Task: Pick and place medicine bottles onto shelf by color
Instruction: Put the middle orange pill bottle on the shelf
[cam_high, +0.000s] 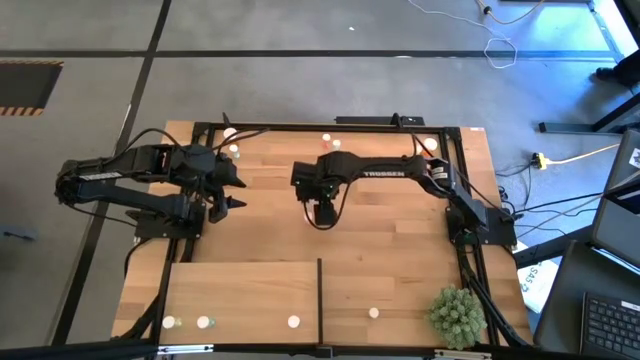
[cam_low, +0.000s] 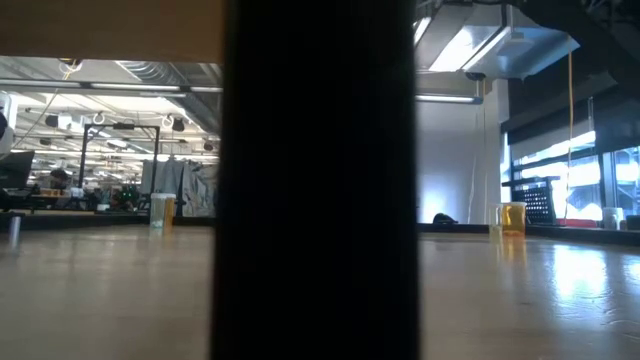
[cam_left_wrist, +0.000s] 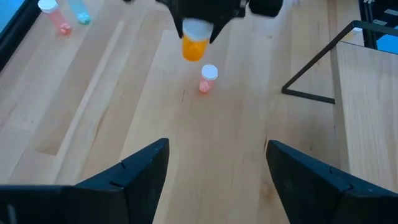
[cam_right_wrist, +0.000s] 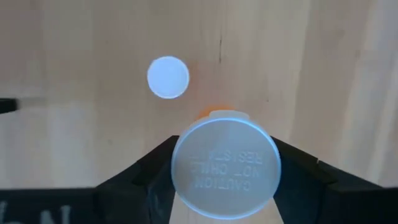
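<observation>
- Right gripper reaches to table centre, pointing straight down, pinching an orange bottle by its cap.
- Bottle hangs upright, cap at twelve o'clock.
- Left gripper waits, fingers spread.

Plank table: shelf w/ bottles, plant ball.

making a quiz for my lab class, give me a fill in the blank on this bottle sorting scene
1. The right hand is closed on a wide bottle whose body is ____.
2. The cap of that bottle is ____.
3. The spiky plant ball sits near the table's corner on the robot's ____ side.
4. The left hand has its fingers ____ and holds nothing.

Missing words: orange; white; right; open
</observation>
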